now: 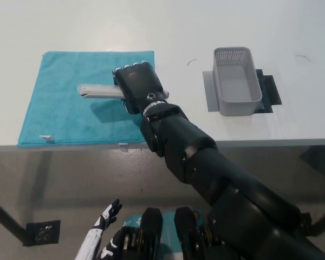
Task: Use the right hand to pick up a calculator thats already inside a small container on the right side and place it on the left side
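Head view: teal cloth (59,108) on white table (168,32).

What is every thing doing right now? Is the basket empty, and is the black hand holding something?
calculator: held by the right hand over the blue cloth, turned on its edge.
right hand: shut on the calculator.
basket: empty, upright on the table's right side.
blue cloth: spread flat on the left side.
left hand: resting low, below the table edge, holding nothing, fingers apart.

Bright, even overhead light; soft shadows on the towel (65,108); sharp focus.
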